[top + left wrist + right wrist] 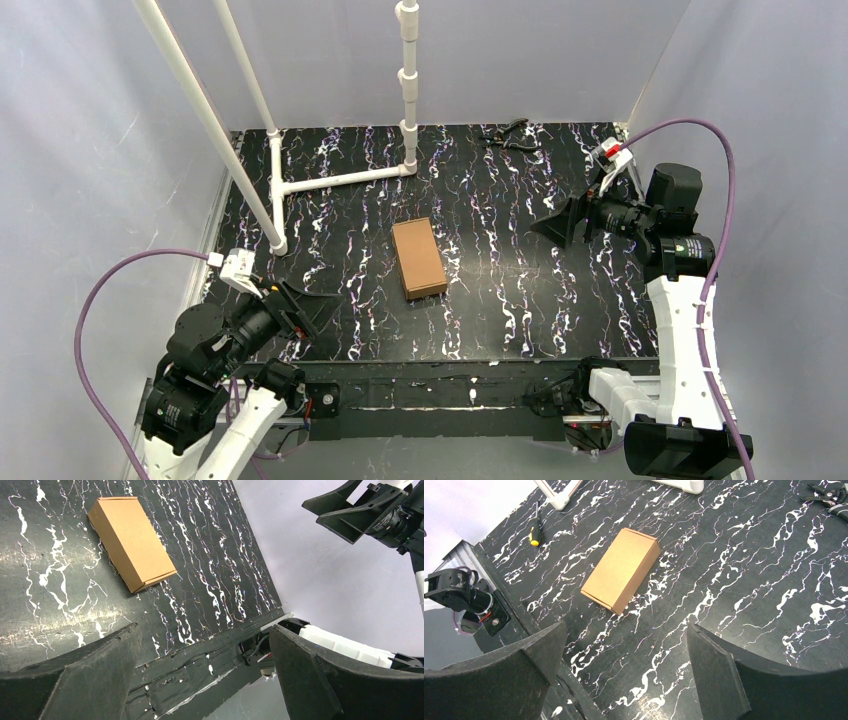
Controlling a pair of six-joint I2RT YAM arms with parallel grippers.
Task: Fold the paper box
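The paper box [419, 257] is plain brown cardboard, folded into a closed small rectangular box, lying flat in the middle of the black marbled table. It also shows in the left wrist view [131, 542] and in the right wrist view [620, 570]. My left gripper [312, 313] is open and empty at the near left, well away from the box; its jaws stand wide apart in its wrist view [205, 652]. My right gripper [563, 222] is open and empty at the right, apart from the box; it shows in its wrist view [624, 652].
A white PVC pipe frame [340, 178] stands at the back left. Black pliers [510, 137] lie at the far edge. A yellow-handled screwdriver [535, 533] lies left of the box near the pipe foot. The table's near edge [450, 360] runs by the arm bases.
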